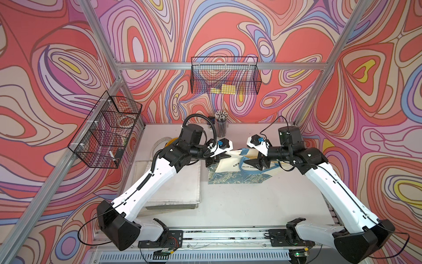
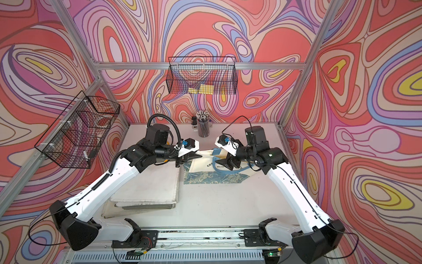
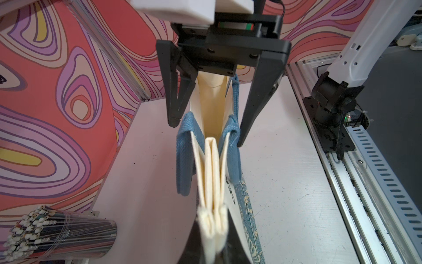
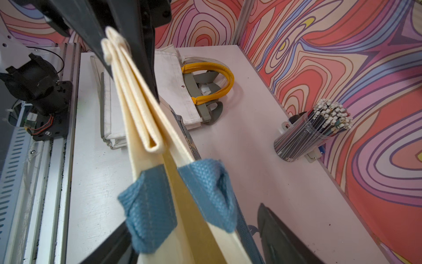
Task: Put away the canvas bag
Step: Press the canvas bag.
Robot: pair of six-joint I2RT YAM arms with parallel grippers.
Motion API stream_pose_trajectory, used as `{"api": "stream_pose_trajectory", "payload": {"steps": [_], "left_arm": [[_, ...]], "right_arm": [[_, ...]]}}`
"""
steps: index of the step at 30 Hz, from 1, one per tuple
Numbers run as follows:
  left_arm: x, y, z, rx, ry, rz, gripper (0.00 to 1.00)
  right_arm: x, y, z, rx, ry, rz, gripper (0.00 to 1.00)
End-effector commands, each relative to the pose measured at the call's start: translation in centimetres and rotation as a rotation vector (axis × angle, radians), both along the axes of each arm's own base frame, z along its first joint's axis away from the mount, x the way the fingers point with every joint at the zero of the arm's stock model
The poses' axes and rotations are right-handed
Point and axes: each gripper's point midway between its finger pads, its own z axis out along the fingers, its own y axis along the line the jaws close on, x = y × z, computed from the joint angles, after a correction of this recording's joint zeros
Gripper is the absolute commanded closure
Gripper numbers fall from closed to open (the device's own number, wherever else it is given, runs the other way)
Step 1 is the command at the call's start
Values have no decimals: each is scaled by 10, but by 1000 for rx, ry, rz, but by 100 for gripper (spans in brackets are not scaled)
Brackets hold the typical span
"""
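Note:
The canvas bag (image 1: 237, 174) (image 2: 212, 176) is cream with blue handles and a blue patterned base. It lies at the middle of the table, with its pleated top rim lifted. My left gripper (image 1: 225, 156) (image 2: 197, 156) (image 3: 212, 240) is shut on one end of that rim (image 3: 212, 164). My right gripper (image 1: 251, 163) (image 2: 222, 163) (image 4: 194, 240) faces it, open. Its fingers (image 3: 173, 107) straddle the rim by the blue handle ends (image 4: 148, 205), with a gap on each side. In the right wrist view the left gripper (image 4: 127, 45) pinches the folded cream cloth (image 4: 141, 114).
Folded white bags (image 1: 175, 185) are stacked under the left arm, one with a yellow handle (image 4: 212, 80). A cup of pencils (image 1: 220, 126) stands at the back edge. Wire baskets hang on the back wall (image 1: 225, 75) and the left wall (image 1: 105, 132). A rail (image 1: 228, 235) runs along the front.

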Motion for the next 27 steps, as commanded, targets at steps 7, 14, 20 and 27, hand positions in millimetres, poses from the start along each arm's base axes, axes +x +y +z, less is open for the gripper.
{"api": "stream_pose_trajectory", "payload": {"steps": [7, 14, 20, 27], "left_arm": [[-17, 5, 42, -67, -98, -41, 100], [-9, 7, 48, -39, -116, 26, 73], [-14, -5, 46, 106, -218, 39, 49], [-5, -11, 40, 170, -228, 55, 39]], "right_arm": [[2, 5, -8, 13, 12, 31, 91], [1, 5, 2, 5, 0, 41, 100], [-4, 6, 10, -10, 31, 57, 100], [-6, 5, 13, -28, 42, 50, 100]]}}
